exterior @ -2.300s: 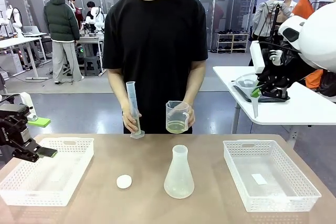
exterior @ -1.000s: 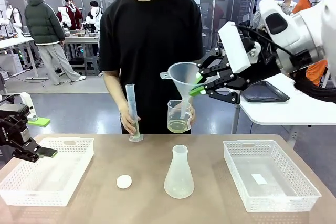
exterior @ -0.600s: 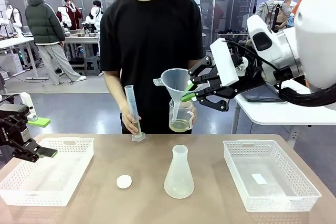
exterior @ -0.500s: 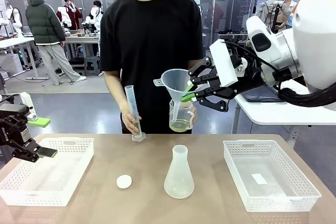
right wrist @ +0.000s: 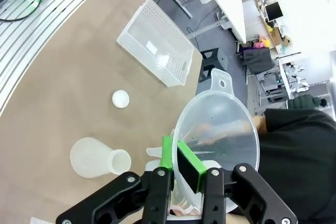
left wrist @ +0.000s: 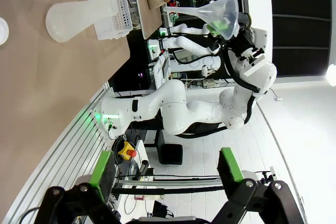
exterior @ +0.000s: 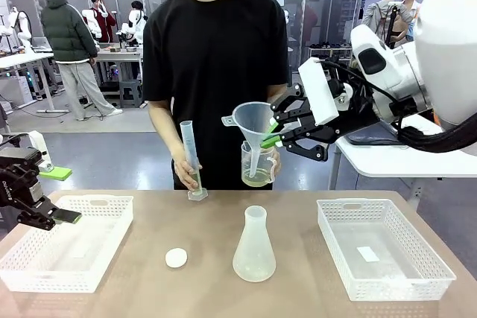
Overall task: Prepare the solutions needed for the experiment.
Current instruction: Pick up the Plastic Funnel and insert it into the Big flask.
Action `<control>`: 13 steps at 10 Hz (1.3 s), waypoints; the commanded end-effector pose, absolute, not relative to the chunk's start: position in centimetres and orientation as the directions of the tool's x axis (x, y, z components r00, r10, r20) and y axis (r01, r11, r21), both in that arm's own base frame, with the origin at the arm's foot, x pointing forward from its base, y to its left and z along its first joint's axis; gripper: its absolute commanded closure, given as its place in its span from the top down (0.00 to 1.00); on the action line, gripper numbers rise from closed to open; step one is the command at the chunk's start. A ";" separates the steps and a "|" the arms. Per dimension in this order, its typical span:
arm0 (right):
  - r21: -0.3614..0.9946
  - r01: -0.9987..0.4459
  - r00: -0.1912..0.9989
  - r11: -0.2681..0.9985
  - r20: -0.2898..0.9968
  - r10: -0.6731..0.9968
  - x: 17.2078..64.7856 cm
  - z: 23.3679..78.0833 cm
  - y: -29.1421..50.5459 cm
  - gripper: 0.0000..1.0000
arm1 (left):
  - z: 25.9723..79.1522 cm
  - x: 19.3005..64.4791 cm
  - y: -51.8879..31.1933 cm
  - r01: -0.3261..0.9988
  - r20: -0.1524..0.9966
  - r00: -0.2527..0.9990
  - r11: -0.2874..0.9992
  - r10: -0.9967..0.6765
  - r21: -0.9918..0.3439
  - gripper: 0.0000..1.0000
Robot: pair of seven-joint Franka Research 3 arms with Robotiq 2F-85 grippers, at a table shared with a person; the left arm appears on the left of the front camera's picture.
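Observation:
The solutions (exterior: 256, 178) are a shallow pale yellow layer in a clear beaker, which the person's hand holds at the far table edge. My right gripper (exterior: 273, 132) is shut on the rim of a clear funnel (exterior: 253, 121). The funnel's stem hangs in front of the beaker, beyond the empty conical flask (exterior: 254, 247). In the right wrist view the funnel (right wrist: 220, 124) is pinched between the green pads, with the flask (right wrist: 97, 157) below. The person's other hand steadies a graduated cylinder (exterior: 190, 158). My left gripper (exterior: 61, 195) hangs open over the left basket, holding nothing.
A white round stopper (exterior: 176, 258) lies left of the flask. White mesh baskets stand at the left (exterior: 97, 202) and right (exterior: 387, 277) of the table. The person stands close behind the far edge.
My right arm has carried the funnel from the right side leftward to the beaker. The left arm has not moved.

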State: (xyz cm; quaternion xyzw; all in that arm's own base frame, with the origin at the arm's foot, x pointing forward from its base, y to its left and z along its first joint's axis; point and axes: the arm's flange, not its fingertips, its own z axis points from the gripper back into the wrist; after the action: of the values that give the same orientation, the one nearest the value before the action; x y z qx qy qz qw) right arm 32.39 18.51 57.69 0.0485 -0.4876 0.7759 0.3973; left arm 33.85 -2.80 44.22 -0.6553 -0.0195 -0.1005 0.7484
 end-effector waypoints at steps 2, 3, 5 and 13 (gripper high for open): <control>-0.698 -0.691 -0.657 -0.190 0.494 0.570 33.9 55.8 18.2 0.06 | 44.3 33.7 -2.6 0.182 0.167 0.977 0.114 -0.135 -0.977 1.00; -0.685 -0.705 -0.645 -0.185 0.511 0.568 34.3 55.2 18.2 0.06 | 44.3 33.7 -2.6 0.182 0.167 0.977 0.114 -0.135 -0.977 1.00; -0.651 -0.737 -0.619 -0.180 0.544 0.566 35.2 53.6 18.4 0.06 | 44.3 33.7 -2.6 0.182 0.167 0.977 0.114 -0.135 -0.977 1.00; -0.601 -0.783 -0.569 -0.160 0.589 0.573 37.5 49.0 18.7 0.06 | 44.3 33.7 -2.6 0.182 0.167 0.977 0.114 -0.135 -0.977 1.00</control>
State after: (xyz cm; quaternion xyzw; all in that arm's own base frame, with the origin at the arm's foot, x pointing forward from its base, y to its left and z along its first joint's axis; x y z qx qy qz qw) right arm 36.75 18.41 49.63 0.1143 -0.4524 0.7540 0.4624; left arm 33.85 -2.80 44.23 -0.6553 -0.0195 -0.1005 0.7484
